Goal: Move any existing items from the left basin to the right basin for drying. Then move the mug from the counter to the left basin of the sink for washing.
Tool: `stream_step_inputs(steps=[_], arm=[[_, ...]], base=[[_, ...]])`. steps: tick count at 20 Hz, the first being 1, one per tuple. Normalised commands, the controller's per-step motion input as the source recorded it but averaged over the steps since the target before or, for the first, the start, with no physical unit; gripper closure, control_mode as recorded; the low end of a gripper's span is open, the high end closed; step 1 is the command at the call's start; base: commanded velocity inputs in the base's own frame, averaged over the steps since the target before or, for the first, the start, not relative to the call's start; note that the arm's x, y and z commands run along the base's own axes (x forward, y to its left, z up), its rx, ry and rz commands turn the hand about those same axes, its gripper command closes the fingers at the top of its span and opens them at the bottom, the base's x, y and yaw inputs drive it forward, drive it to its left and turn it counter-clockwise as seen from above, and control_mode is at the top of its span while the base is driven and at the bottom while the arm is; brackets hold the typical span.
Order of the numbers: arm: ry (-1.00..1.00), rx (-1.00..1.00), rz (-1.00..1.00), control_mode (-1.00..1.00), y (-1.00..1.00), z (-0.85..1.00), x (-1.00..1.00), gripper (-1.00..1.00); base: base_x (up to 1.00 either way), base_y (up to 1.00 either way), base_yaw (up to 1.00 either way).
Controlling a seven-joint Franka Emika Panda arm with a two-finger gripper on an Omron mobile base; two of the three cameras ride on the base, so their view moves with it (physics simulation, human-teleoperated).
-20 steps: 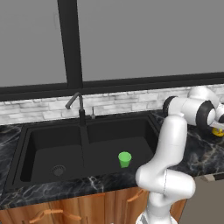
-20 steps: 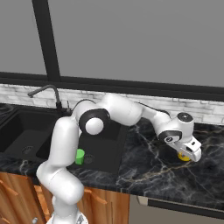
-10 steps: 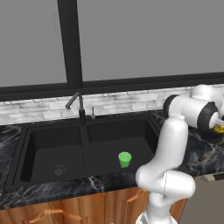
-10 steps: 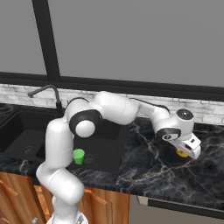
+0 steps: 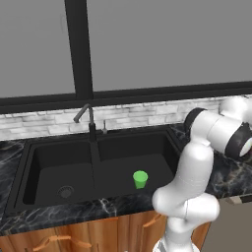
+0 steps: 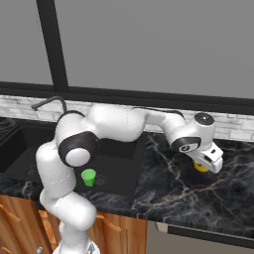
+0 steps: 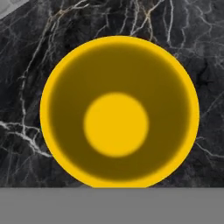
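Observation:
The yellow mug (image 7: 118,113) is held upright just above the black marble counter (image 6: 168,193) right of the sink, and the hand view looks straight down into it. My gripper (image 6: 211,161) holds the mug (image 6: 200,166) and covers part of it. The green cup (image 5: 140,179) stands upright in the right basin (image 5: 152,160), near its front wall. The left basin (image 5: 49,170) holds nothing but its round drain. The green cup (image 6: 89,177) also shows behind my arm.
A dark curved faucet (image 5: 86,118) rises behind the sink's divider. A white brick backsplash (image 5: 44,123) and a window run along the back. The arm stretches across the right basin and the counter. Wooden cabinets (image 5: 98,231) sit below.
The arm's upper links have drawn back while the hand has stayed on the yellow mug, shifting only slightly. The green cup has not moved.

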Motion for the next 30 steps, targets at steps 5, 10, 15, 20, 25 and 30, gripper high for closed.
stream_step_inputs(steps=[5, 10, 15, 20, 25, 30], arm=[[0.0, -0.04, 0.0, -1.0, 0.66, 0.4, -0.24, 1.0], [0.0, -0.05, 0.0, -1.0, 0.72, 0.25, -0.17, 1.0], [0.0, -0.04, 0.0, -1.0, 0.75, 0.14, -0.12, 1.0], [0.01, 0.0, 0.03, -1.0, 0.79, 0.07, -0.09, 1.0], [0.03, 0.0, 0.05, -1.0, 0.77, 0.13, -0.03, 1.0], [0.07, 0.0, 0.11, -1.0, 0.8, 0.2, 0.0, 1.0]], base=[[0.0, 0.0, 0.0], [0.0, 0.0, 0.0], [0.0, 0.0, 0.0], [0.0, 0.0, 0.0], [0.0, 0.0, 0.0], [0.0, 0.0, 0.0]])
